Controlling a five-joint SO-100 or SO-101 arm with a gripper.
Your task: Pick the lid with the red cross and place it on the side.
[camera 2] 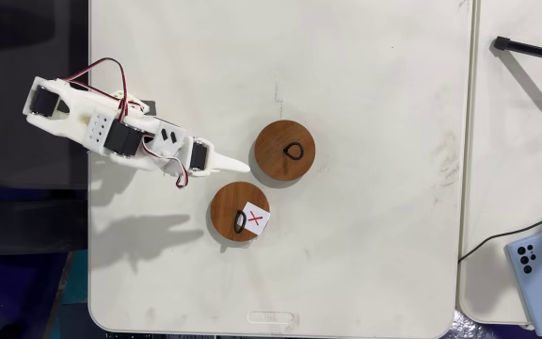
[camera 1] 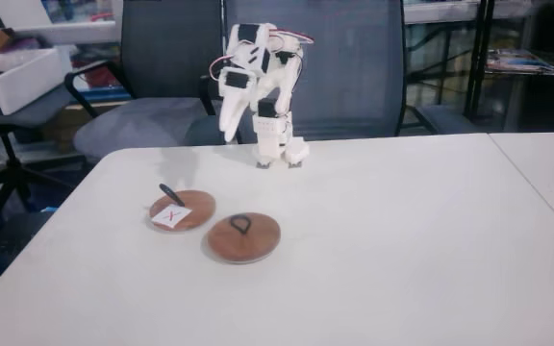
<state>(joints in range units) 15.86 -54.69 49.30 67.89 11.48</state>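
The lid with the red cross (camera 1: 181, 213) (camera 2: 240, 211) is a small brown wooden disc lying flat on the white table (camera 1: 402, 240) (camera 2: 374, 235). It carries a black loop handle and a white label marked with a red X. My gripper (camera 1: 227, 137) (camera 2: 243, 167) is shut with nothing in it. The white arm is folded up at the table's back edge, and the fingertips hang in the air above and behind the lid, well apart from it.
A slightly larger plain brown lid (camera 1: 244, 236) (camera 2: 285, 152) with a black loop lies beside the labelled one. A second table adjoins on the right and holds a blue phone (camera 2: 537, 266) and a black cable (camera 2: 534, 49). Office chairs (camera 1: 354, 67) stand behind the table.
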